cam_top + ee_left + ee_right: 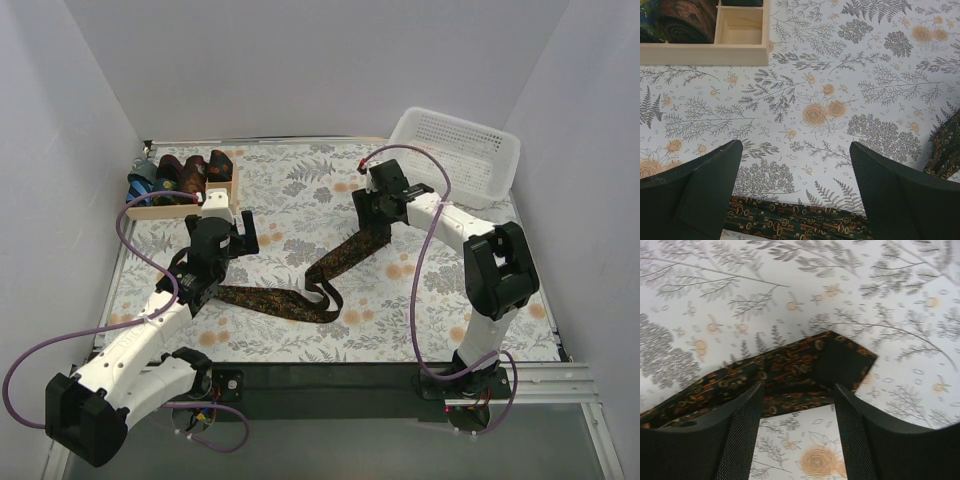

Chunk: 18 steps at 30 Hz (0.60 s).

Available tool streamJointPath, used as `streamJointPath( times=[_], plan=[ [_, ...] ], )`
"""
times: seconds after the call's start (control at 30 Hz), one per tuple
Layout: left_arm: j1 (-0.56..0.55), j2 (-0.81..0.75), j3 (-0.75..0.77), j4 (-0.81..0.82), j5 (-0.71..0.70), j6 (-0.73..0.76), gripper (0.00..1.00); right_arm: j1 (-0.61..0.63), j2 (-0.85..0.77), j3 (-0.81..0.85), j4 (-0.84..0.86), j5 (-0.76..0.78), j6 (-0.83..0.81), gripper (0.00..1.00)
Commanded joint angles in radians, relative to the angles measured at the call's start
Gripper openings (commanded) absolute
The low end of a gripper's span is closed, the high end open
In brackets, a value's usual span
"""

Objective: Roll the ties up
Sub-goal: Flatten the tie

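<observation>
Left end effector hangs spread wide and empty over the narrow stretch of the dark patterned tie, which lies slack across the middle of the bench, kinked near its centre. Right end effector stands parted over the wide tip, gripping nothing. Rolling looks not yet begun; next the kink needs straightening and one end needs pinching.

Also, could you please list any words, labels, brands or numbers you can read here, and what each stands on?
No text can be read in any view. The dark patterned tie, floral tablecloth, wooden tray and white mesh basket show only patterns or plain surfaces.
</observation>
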Motion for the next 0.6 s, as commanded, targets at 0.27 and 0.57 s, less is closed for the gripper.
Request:
streamJointPath(
  times=[0.27,0.57],
  plan=[
    [0.012,-0.006,-0.016,0.021,0.003,0.012,0.82,0.019,0.118,-0.042,0.130,-0.277,0.087,0.45],
    [0.016,-0.007,-0.016,0.021,0.015,0.010,0.81,-0.180,0.078,-0.178,0.136,-0.291,0.176,0.45]
  ],
)
